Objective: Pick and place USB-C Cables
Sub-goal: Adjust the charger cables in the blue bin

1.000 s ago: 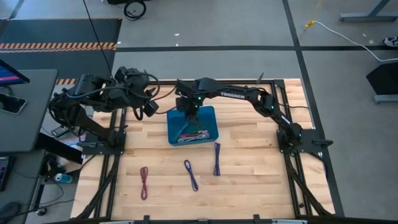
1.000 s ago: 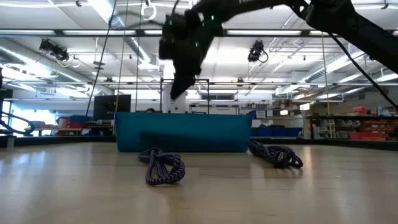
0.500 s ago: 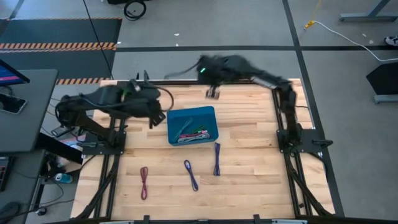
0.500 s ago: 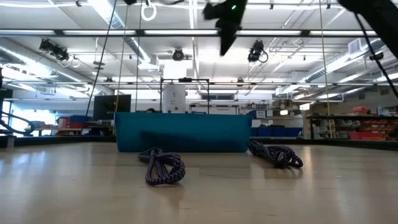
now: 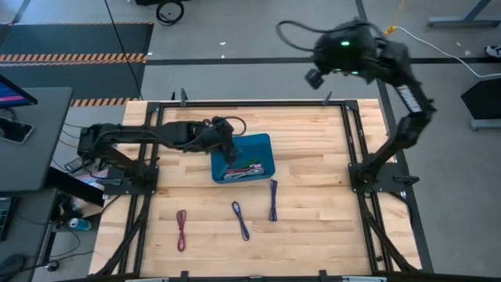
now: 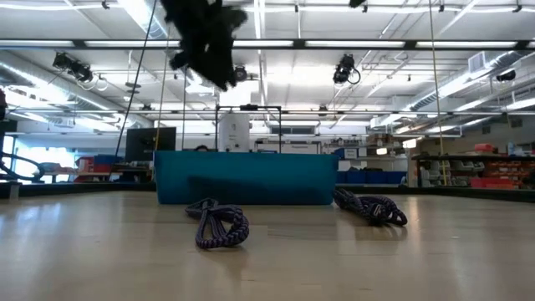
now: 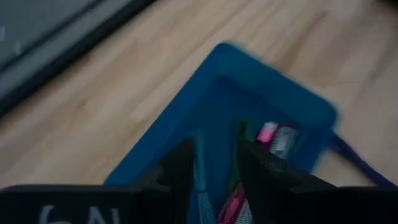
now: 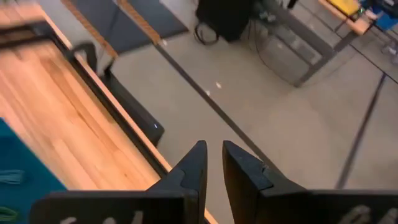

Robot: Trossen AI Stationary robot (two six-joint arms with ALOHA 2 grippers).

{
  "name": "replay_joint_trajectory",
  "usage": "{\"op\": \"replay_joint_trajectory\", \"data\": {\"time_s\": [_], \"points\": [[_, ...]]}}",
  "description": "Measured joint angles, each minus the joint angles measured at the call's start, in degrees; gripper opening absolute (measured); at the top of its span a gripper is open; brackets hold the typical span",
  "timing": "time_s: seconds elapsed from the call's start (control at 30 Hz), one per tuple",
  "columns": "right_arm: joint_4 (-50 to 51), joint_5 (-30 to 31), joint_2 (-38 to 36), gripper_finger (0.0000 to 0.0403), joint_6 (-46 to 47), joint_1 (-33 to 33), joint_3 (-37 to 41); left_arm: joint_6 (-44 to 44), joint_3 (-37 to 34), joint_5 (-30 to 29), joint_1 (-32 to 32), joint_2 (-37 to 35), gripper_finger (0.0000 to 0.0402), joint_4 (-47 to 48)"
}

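A blue bin point(image 5: 262, 145) stands mid-table with several USB-C cables point(image 5: 244, 167) lying in it. Three more lie on the wood nearer the front: a maroon cable point(image 5: 182, 229) and two blue-purple cables point(image 5: 240, 220) point(image 5: 273, 200). My left gripper point(image 5: 228, 150) hangs over the bin's left part, slanting down. In the left wrist view the left gripper point(image 7: 216, 165) is open, with nothing plainly between the fingers and the bin's inside point(image 7: 273, 99) beyond. My right gripper point(image 5: 313, 77) is raised high past the table's far edge. Its fingers point(image 8: 213, 163) stand a narrow gap apart, empty.
A dark metal frame point(image 5: 348, 133) runs around the wooden top. Bare wood point(image 5: 313, 157) lies right of the bin. In the low view the bin's wall point(image 6: 247, 177) stands behind two cables point(image 6: 219, 224) point(image 6: 372, 207). A desk point(image 5: 23, 133) stands off the left edge.
My right gripper has risen out of the bin and swung up and toward the far right, past the table's far edge. My left gripper has moved right and down from its place at the left, over the bin's left part. The three cables on the wood have stayed put.
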State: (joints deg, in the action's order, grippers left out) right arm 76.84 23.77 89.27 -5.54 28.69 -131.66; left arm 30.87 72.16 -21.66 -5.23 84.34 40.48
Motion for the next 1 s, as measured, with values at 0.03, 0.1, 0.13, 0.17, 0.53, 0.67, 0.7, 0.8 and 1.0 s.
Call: {"op": "replay_joint_trajectory", "data": {"time_s": [0.03,0.1,0.13,0.17,0.53,0.67,0.7,0.8,1.0], "points": [[0.0,-0.8,-1.2,0.0055,0.0,0.0,0.0,1.1,-1.1,1.0,-1.3,0.1,0.0131,0.4],[0.0,-3.1,-3.3,0.0055,0.0,-0.2,0.0,2.1,-3.4,3.3,-3.6,0.1,0.0135,1.2],[0.0,-4.9,-4.2,0.0055,0.0,-0.2,0.0,2.8,-4.5,4.1,-4.5,0.1,0.0140,0.5],[0.0,-6.7,-5.0,0.0055,0.0,-0.2,0.0,3.3,-5.6,4.9,-5.3,0.1,0.0147,0.2],[-0.7,-13.3,-8.7,0.0055,-0.2,-0.5,0.0,7.8,-16.2,15.9,-7.5,0.1,0.0234,-16.6],[-1.0,-13.4,-8.7,0.0055,-0.4,-0.5,0.0,8.7,-17.8,15.8,-7.5,0.1,0.0236,-16.3],[-1.1,-13.4,-8.6,0.0055,-0.5,-0.5,0.0,8.7,-18.2,15.8,-7.4,0.2,0.0235,-16.4],[-1.3,-13.4,-8.1,0.0055,-0.4,-0.5,0.1,8.5,-18.2,15.8,-7.0,2.2,0.0232,-15.9],[-1.4,-13.8,-7.1,0.0055,-0.2,-0.5,0.1,7.5,-18.2,17.4,-5.4,9.4,0.0232,-18.4]]}}
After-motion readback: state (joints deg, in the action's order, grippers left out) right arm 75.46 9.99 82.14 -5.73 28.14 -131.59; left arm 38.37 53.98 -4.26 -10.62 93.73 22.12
